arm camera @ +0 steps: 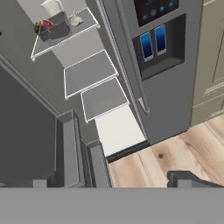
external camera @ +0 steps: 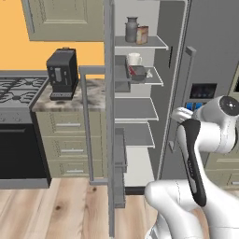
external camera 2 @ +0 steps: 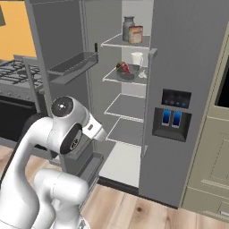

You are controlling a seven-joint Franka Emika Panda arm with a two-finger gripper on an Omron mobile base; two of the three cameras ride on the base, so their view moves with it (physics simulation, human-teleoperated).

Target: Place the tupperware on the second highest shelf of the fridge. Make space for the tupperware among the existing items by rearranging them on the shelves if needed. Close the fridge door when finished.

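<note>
The fridge [external camera: 205, 51] stands with its left fridge door [external camera: 109, 140] swung wide open. The tupperware [external camera: 137, 71] [external camera 2: 125, 72] [arm camera: 54, 29], grey with red food inside, lies on the second highest shelf [external camera: 155, 78] [arm camera: 85, 29], in front of a white mug [external camera: 134, 59] [arm camera: 52, 6]. On the top shelf stand a metal jug [external camera: 131, 29] and an orange-brown carton [external camera: 142, 34]. My gripper [arm camera: 113, 181] is open and holds nothing. It hangs back from the shelves, low in front of the fridge, with its fingertips [arm camera: 188, 179] wide apart.
The open door's bins [arm camera: 70, 148] jut out on my left. The dispenser door [external camera 2: 174, 114] is shut on the right, with beige cabinets [external camera 2: 214, 170] beyond. A coffee machine [external camera: 62, 72] stands on the counter by the stove [external camera: 16, 88]. The lower shelves [external camera: 135, 109] are bare.
</note>
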